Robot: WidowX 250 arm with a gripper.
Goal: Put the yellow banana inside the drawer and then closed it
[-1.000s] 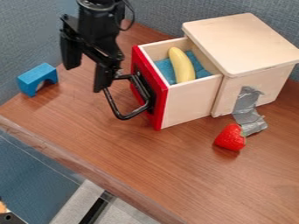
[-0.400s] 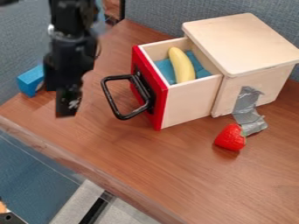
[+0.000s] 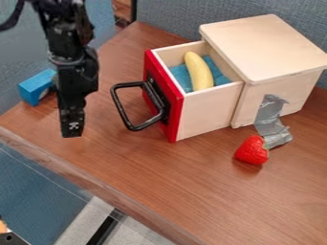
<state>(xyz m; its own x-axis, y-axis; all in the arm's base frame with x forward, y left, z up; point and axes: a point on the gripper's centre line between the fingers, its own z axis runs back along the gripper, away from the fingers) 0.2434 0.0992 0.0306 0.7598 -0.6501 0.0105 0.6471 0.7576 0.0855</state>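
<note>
The banana [image 3: 199,72] lies inside the drawer [image 3: 207,110], which still needs closing. The claw [image 3: 72,125] is over the bench [image 3: 147,167] near its left edge; whether it is wide or narrow, I cannot tell.

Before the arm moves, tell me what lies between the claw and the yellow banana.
From the claw toward the banana, the camera view shows bare tabletop, the black handle, the red drawer front, then blue material.
</note>
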